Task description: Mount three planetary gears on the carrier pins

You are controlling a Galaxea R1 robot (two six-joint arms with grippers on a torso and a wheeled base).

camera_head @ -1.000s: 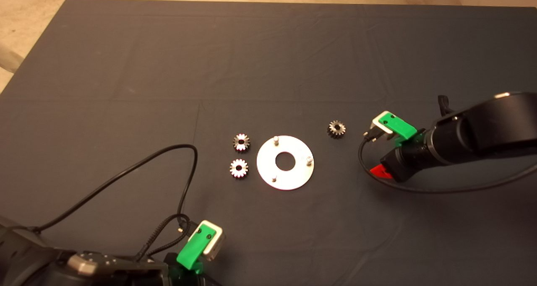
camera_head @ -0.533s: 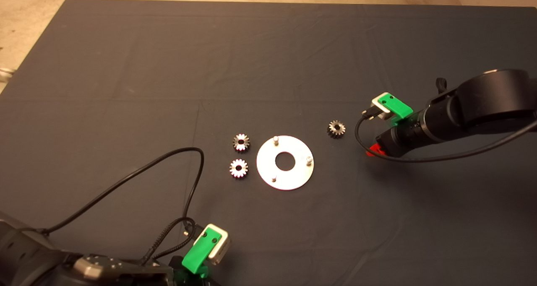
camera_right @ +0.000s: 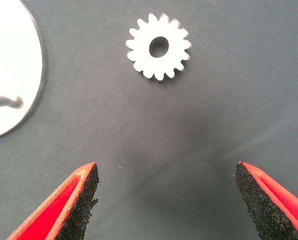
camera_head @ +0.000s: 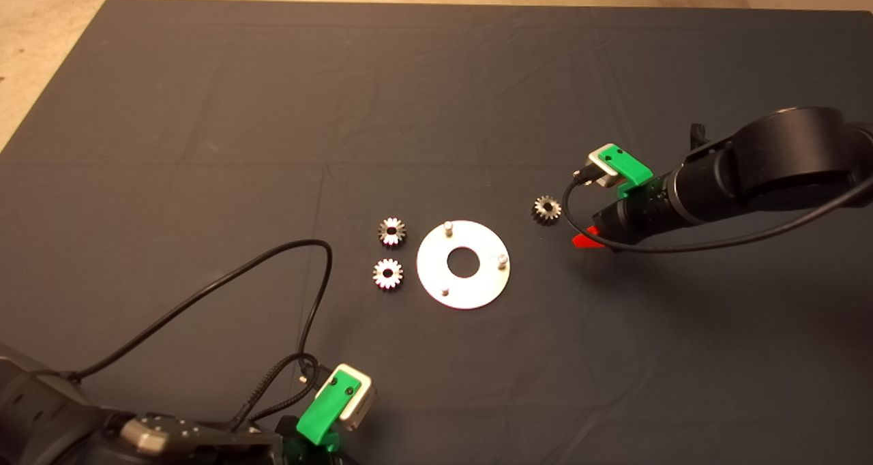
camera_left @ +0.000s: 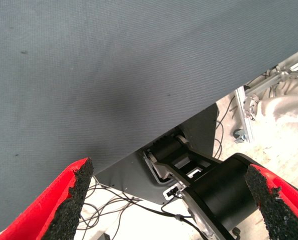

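Observation:
A flat silver disc (camera_head: 477,284) lies mid-mat with three upright carrier pins (camera_head: 448,227), all bare. Two planetary gears (camera_head: 392,231) (camera_head: 387,273) rest just left of the disc. A third gear (camera_head: 546,209) lies to the disc's right. My right gripper (camera_head: 585,238) hovers just right of that gear, open; in the right wrist view the gear (camera_right: 159,46) sits ahead of the spread fingers (camera_right: 78,200) with the disc's edge (camera_right: 11,75) beside it. My left gripper (camera_left: 169,200) is parked at the mat's near edge, open and holding nothing.
A black cable (camera_head: 225,274) loops over the mat from the left arm toward the two left gears. The mat's near edge and the robot's base (camera_left: 214,190) show in the left wrist view. Bare floor lies beyond the mat's far edge.
My right arm has moved left and farther back, bringing its gripper close to the right-hand gear. The left gripper shifted slightly, then stayed still. Gears and disc have not moved.

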